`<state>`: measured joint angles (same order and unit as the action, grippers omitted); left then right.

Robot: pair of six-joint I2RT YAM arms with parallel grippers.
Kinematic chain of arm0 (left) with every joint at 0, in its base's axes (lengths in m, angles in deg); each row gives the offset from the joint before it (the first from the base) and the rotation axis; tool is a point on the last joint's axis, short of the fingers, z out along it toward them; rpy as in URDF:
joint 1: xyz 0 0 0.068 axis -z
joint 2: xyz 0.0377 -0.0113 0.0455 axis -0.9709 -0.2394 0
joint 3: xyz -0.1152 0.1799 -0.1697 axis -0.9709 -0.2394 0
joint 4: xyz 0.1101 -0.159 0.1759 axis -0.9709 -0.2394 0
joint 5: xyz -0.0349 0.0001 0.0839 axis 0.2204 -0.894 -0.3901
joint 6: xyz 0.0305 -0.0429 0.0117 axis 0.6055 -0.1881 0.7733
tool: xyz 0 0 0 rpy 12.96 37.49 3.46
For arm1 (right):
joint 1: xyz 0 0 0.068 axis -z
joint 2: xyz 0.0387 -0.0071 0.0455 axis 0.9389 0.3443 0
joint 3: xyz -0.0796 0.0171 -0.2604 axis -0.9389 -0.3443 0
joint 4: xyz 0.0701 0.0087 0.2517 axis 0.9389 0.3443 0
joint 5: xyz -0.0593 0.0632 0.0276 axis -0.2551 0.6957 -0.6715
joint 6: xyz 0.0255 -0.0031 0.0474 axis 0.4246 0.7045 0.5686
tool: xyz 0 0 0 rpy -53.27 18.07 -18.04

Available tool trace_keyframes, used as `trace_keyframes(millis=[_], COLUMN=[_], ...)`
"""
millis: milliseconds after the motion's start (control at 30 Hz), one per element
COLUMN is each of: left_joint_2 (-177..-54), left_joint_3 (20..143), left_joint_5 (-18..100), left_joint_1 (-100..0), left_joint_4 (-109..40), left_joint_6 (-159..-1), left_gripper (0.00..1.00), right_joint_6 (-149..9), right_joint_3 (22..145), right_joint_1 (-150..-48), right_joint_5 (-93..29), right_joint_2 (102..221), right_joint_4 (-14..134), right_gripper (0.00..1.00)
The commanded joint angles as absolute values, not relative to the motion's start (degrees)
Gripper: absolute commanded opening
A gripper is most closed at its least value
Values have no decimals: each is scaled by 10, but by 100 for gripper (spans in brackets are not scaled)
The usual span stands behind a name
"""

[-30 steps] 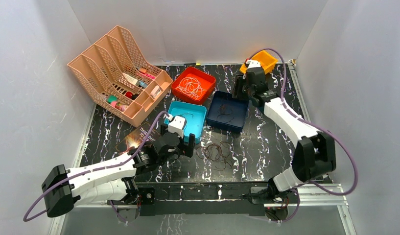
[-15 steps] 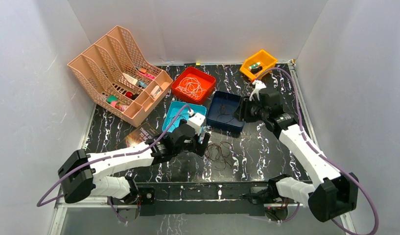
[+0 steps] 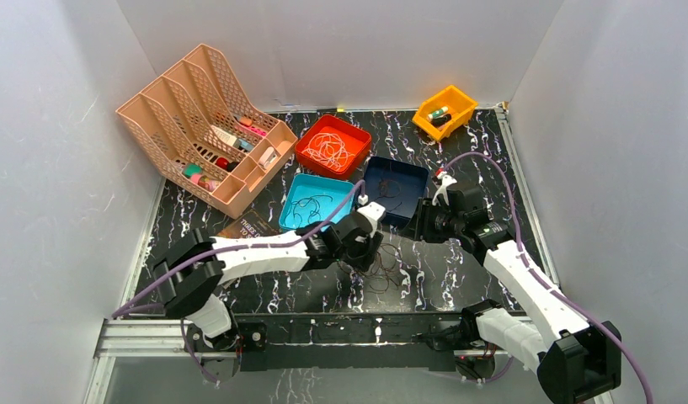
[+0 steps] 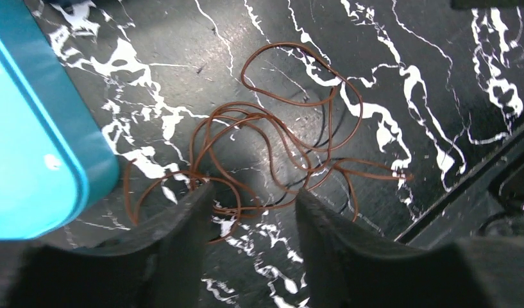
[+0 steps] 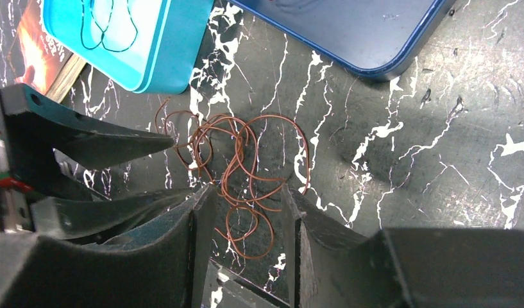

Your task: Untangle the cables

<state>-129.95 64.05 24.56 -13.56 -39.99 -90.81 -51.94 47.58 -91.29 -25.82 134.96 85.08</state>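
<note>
A dark reddish-brown cable lies in loose loops on the black marbled table in front of the trays. My left gripper hangs just above its left side; in the left wrist view its jaws stand apart, their tips at the near loops of the cable with part of it between them. My right gripper faces the tangle from the right, open, with cable loops lying between its tips. A black cable lies in the teal tray and a white cable in the red tray.
A dark blue tray stands behind the tangle. A peach file organiser is at the back left, a yellow bin at the back right, a booklet beside the teal tray. A black rail runs along the near edge.
My left arm has swung right to the brown tangle and its jaws have narrowed. My right arm has come forward from the yellow bin to the tangle's right side.
</note>
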Motion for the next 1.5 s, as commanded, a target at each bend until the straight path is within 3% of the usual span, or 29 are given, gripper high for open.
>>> trace_keyframes(millis=[0,300,933,1100,1467], left_joint_2=[-1327,-1349,-1412,-1419,-1370], left_joint_3=[670,689,715,722,734], left_joint_5=[184,107,81,67,57], left_joint_1=[-108,-88,-87,-87,-87], left_joint_4=[-417,-442,-456,-461,-483], left_joint_6=[-969,-1014,-1024,-1015,-978], left_gripper=[44,34,31,24,0], right_joint_6=[-511,-508,-503,-503,-510], right_joint_3=[469,466,467,468,487], right_joint_1=[-911,-911,-911,-911,-911], right_joint_5=[-259,-255,-248,-247,-258], right_joint_2=[1341,1340,1338,1336,1323], right_joint_4=[824,821,822,823,821], right_gripper=[49,49,49,49,49])
